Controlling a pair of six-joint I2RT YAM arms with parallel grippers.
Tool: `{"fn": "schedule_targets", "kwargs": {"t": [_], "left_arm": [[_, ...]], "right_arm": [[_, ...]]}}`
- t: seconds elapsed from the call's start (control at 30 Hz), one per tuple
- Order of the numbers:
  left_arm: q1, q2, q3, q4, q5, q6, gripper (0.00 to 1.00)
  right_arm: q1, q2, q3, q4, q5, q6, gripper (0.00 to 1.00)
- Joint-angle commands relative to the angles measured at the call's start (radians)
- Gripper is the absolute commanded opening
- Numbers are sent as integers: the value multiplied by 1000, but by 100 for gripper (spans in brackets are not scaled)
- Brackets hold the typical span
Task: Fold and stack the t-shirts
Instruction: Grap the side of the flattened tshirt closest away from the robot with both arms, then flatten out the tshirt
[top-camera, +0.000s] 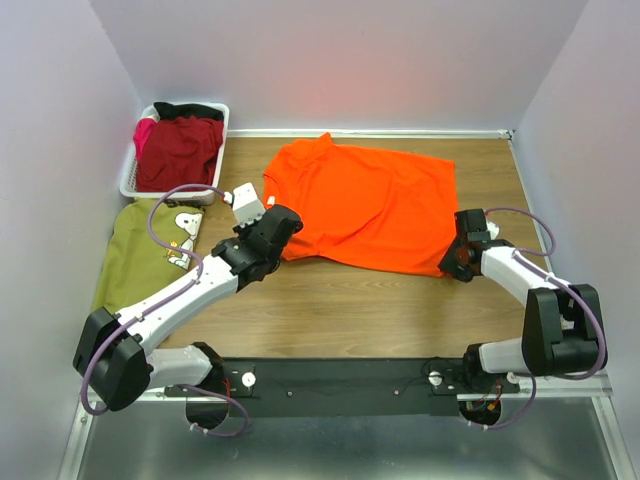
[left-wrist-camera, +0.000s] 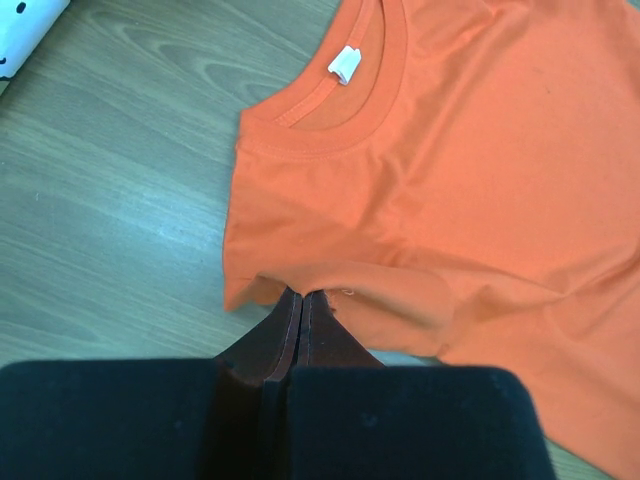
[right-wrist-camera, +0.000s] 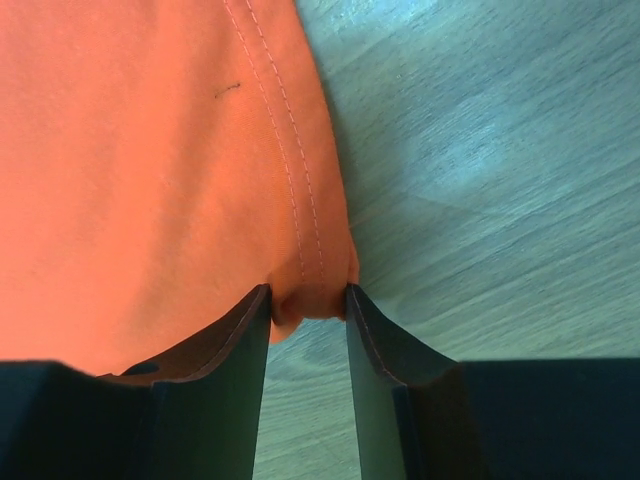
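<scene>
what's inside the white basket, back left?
The white basket holds a dark red t-shirt on top, black cloth at its far edge and a bit of pink cloth at the left. Anything beneath them is covered.

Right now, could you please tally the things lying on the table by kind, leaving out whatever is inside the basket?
Shirts: 2 (orange shirt, olive shirt)
Basket: 1
Total: 3
</scene>
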Motion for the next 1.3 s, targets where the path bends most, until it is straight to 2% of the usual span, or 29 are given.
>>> {"fn": "schedule_targets", "kwargs": {"t": [0.0, 0.17, 0.33, 0.4, 0.47, 0.93, 1.27], "left_arm": [[15, -9, 5, 32, -8, 23, 0], [29, -23, -6, 35, -11, 26, 0], [46, -37, 5, 37, -13, 32, 0], [50, -41, 17, 34, -19, 31, 0], [55, -51, 26, 24, -26, 32, 0], [75, -101, 128, -22, -88, 37, 0], [81, -172, 224, -37, -169, 58, 0]], "right_arm": [[5, 38, 13, 18, 22, 1, 41], [4, 58, 31, 18, 15, -4, 30], [5, 3, 22, 16, -1, -4, 24], [4, -14, 30, 7, -4, -7, 15], [4, -38, 43, -5, -5, -7, 1], [5, -204, 171, -148, 62, -34, 1], [4, -264, 297, -217, 125, -74, 1]]}}
